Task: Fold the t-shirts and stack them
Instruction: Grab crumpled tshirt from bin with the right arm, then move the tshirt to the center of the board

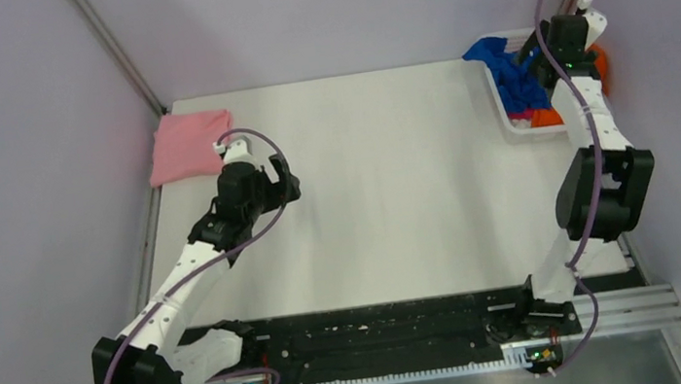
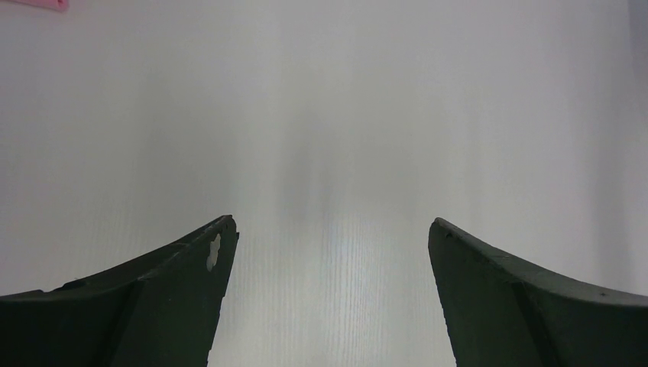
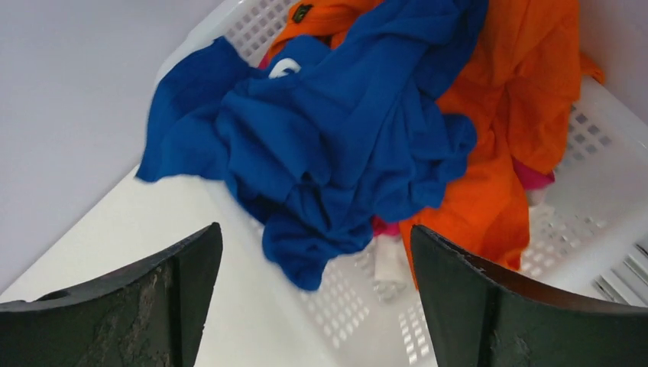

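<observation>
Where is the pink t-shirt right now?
In the top view, the pink t-shirt lies folded at the far-left corner of the table, just beyond the left gripper, across from the basket at far right.

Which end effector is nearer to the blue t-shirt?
Right. The right end effector hangs open over the blue t-shirt; the left end effector is across the table, near the pink t-shirt.

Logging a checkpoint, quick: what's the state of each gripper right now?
Left gripper: open, holding nothing, over the bare table.
Right gripper: open, holding nothing, above the blue t-shirt in the basket.
</observation>
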`<state>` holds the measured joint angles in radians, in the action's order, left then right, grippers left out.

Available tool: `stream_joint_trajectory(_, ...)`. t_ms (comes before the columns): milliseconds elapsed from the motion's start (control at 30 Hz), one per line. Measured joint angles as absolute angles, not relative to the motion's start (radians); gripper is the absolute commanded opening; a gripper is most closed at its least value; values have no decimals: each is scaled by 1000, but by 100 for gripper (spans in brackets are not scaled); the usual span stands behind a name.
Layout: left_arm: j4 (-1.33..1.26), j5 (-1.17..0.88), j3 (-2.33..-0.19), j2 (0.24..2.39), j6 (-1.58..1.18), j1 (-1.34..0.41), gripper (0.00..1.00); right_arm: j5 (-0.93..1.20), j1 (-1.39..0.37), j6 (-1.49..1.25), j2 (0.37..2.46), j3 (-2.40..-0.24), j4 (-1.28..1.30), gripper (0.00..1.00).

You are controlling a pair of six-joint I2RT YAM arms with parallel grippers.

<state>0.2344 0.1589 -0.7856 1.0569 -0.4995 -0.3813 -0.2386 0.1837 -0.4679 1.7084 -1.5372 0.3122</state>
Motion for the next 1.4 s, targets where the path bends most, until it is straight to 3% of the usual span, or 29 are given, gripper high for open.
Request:
stream_joint_trajectory(167, 236, 170, -813, 1107, -500, -381, 99, -257, 222, -473, 1970, -1751, 361, 86)
stream_joint_trajectory(300, 239, 175, -832, 1138, -500, -381, 99, -287, 238, -474, 2126, -1881, 390, 70)
stream_joint_trajectory(500, 241, 178, -856, 1169, -500, -381, 99, -271, 255, -465, 2267, -2012, 430, 0)
stream_joint_trajectory(767, 265, 177, -857, 1124, -505, -381, 99, -184, 258, -452, 2239, -2070, 480, 0)
stream_joint_trajectory(967, 262, 176, -839, 995, -522, -381, 99, -20, 258, -453, 2054, -2069, 485, 0)
stream_joint_trajectory(1167, 262, 176, -797, 918, -529, -381, 99, 248, 257, -496, 1727, -2016, 311, 0)
stream_joint_trajectory(1400, 274, 194, -774, 843, -553, -381, 99, 614, 159, -612, 1565, -2025, 123, 0)
